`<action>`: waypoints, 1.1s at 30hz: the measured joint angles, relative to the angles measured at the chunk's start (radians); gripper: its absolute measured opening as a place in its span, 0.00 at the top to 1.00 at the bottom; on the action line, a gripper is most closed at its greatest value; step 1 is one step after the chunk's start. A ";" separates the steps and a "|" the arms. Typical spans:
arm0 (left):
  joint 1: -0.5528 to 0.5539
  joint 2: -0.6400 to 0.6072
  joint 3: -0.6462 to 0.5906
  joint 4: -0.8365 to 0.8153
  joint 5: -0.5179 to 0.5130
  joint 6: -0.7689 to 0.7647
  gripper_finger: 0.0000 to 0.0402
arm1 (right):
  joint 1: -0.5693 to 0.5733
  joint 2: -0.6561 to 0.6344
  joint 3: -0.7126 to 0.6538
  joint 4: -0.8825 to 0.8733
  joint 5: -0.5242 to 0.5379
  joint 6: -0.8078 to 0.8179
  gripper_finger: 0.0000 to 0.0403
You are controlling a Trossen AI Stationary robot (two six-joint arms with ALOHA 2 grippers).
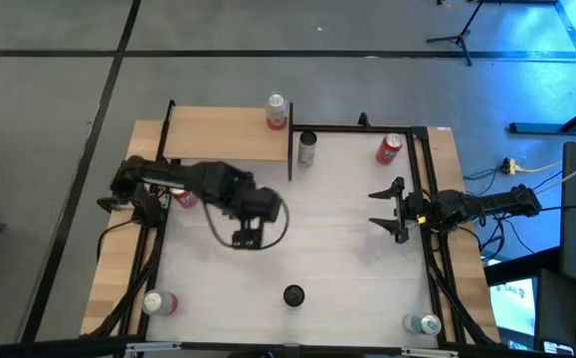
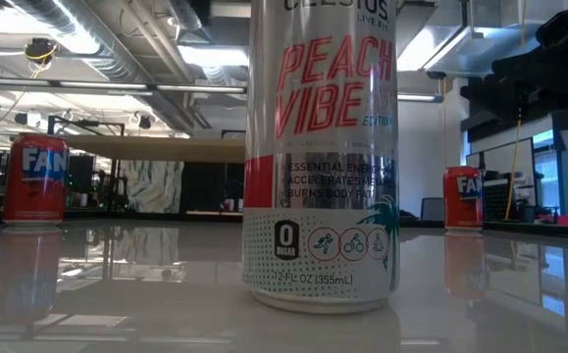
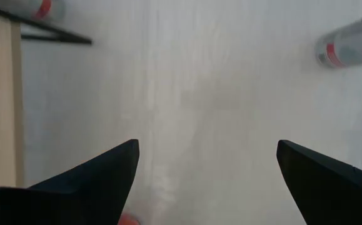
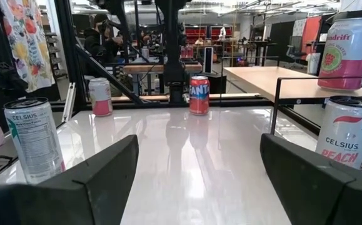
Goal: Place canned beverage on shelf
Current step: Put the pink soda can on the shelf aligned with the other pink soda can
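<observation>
While our left gripper [image 1: 247, 239] hovers mid-tabletop, jaws apart and empty, one can [image 1: 277, 111] already stands on the far shelf [image 1: 223, 142]. The right gripper [image 1: 385, 209] waits, jaws apart. Risk: we clip the grey can [image 1: 306, 148] beside the shelf.

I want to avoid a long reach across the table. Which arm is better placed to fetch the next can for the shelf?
Probably left. The left gripper hangs open near the shelf, with the red can beside its arm. The right gripper waits open at the right edge, though a red can stands near it.
</observation>
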 joint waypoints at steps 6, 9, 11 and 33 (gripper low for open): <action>-0.105 -0.147 -0.165 0.010 -0.037 -0.249 0.08 | 0.000 0.000 0.000 0.025 0.000 0.000 0.17; -0.160 -0.214 -0.243 0.015 -0.055 -0.382 0.08 | 0.000 0.000 0.000 0.051 0.000 0.000 0.17; -0.198 -0.244 -0.284 0.019 -0.057 -0.463 0.08 | 0.000 0.000 0.000 0.059 0.000 0.000 0.17; -0.512 -0.237 -0.445 0.043 0.065 -1.078 0.08 | 0.000 0.000 0.000 0.105 -0.018 0.156 0.17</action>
